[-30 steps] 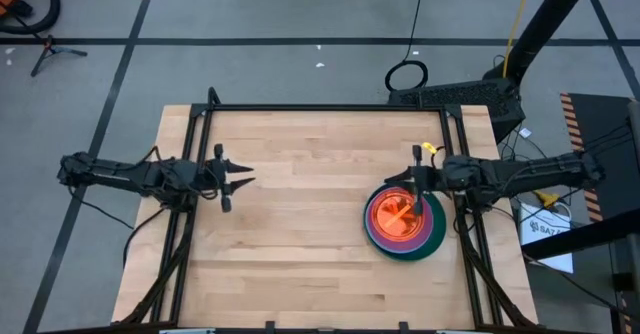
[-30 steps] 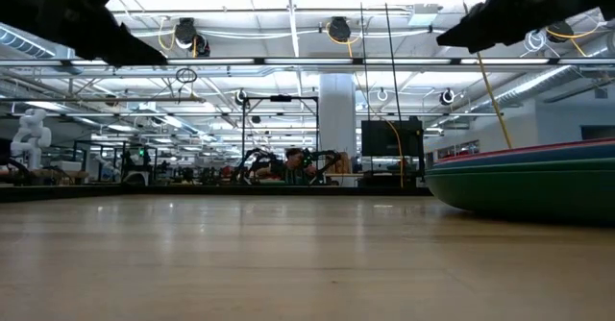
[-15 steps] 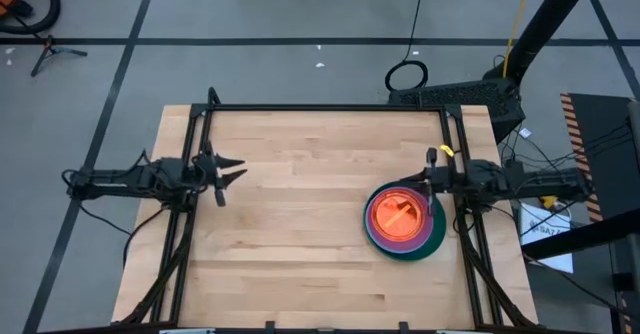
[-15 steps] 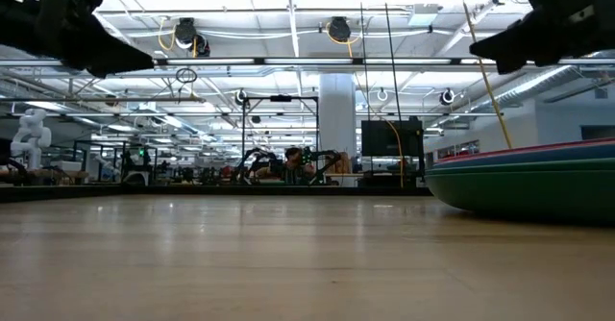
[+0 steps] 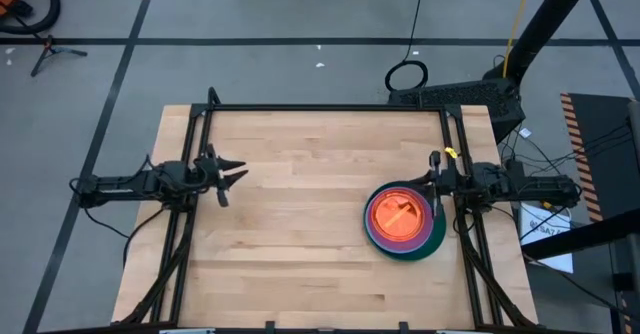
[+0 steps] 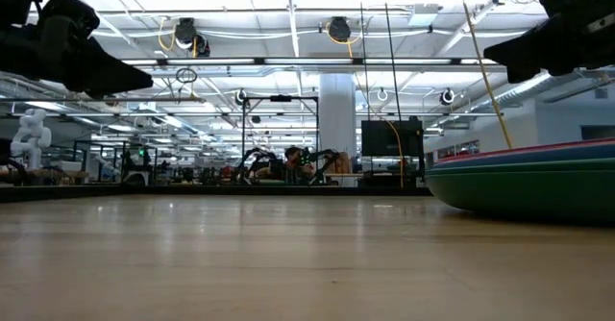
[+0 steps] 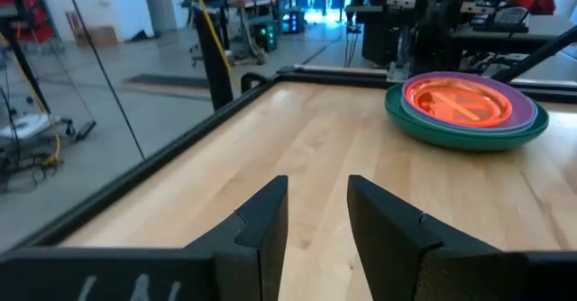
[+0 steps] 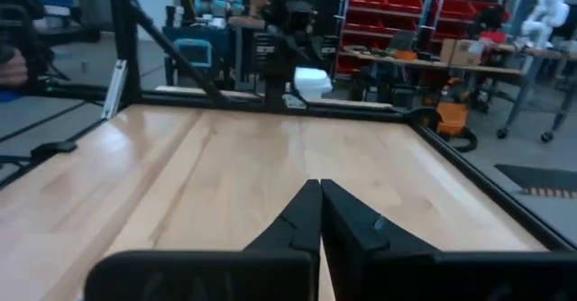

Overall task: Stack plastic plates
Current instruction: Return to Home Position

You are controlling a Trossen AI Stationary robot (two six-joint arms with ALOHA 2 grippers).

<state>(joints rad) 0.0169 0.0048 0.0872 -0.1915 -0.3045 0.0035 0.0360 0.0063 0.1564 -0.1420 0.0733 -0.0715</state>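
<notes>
1. Wooden surface (image 5: 300, 264) lies bare across the lower part of the high view.
2. Right of centre sit the plastic plates (image 5: 403, 221), one nested stack: orange on top, purple under it, dark green at the bottom.
3. They look light, stiff and slick. Pinching a rim edge seems the best hold, since nested plates may slide.
4. At centre left, the left claw (image 5: 232, 173) has its fingers apart and empty. By the stack's upper right rim, the right claw (image 5: 434, 181) has its fingers pressed together on nothing.
5. Since a second ago both arms have drawn back toward their side edges, and the stack has not moved.
</notes>
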